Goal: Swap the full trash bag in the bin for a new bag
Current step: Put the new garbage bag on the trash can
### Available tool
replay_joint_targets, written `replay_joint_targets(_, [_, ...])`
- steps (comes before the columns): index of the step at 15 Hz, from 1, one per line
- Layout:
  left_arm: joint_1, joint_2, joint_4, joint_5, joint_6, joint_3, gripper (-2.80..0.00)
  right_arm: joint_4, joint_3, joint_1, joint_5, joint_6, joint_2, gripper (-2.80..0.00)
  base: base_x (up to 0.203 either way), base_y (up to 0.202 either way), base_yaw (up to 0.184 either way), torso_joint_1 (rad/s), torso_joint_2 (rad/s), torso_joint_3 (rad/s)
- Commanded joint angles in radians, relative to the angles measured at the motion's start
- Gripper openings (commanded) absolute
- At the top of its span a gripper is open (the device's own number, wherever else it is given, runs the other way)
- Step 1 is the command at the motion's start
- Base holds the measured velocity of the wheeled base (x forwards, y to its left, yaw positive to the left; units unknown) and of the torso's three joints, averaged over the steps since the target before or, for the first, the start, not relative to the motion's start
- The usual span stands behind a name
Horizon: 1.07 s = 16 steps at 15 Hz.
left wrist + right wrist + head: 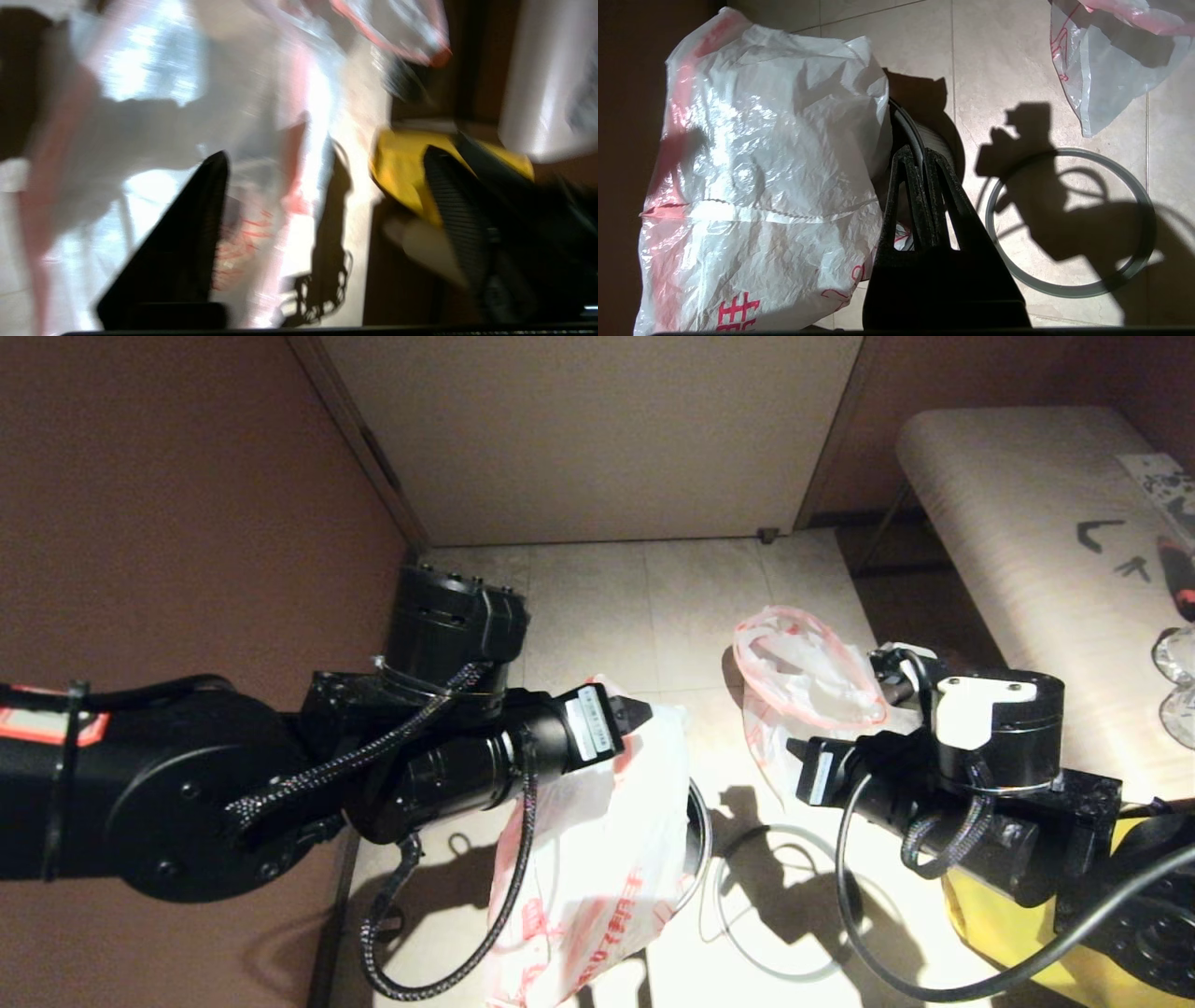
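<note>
White new bag (761,186) draped over black bin (924,140), grey hoop (1069,224) on floor, left hand (322,224) spread, right hand (922,161) pressed together.

Red printed characters on the white plastic bag (756,196) at lower left of the right wrist view, strokes too crumpled to read, white labels on both arms illegible
</note>
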<state>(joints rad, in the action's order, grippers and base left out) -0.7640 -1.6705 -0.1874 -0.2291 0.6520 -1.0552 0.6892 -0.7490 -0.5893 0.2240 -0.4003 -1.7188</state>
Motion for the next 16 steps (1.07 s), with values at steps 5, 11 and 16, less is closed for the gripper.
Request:
replay_joint_targets(5, [0.144,0.004,-0.072,-0.091,0.033,0.049,-2.8,-0.19,-0.214,-0.112,0.088,0.098,-0.077,-2.8,0.0,0.0,0.0,0.0,0.0,0.0])
replay_joint_targets(11, [0.265,-0.072,-0.082,-0.005,0.025,0.118,-2.8,-0.649,-0.602,-0.225,0.212,0.189,-0.141,0.0,0.0,0.0,0.0,0.0,0.0,0.0])
replay_joint_targets(16, [0.295,-0.104,-0.342,0.03,0.026,0.382,-2.8,-0.735,-0.763,-0.29,0.285,0.331,-0.256,0.0,0.0,0.0,0.0,0.0,0.0,0.0])
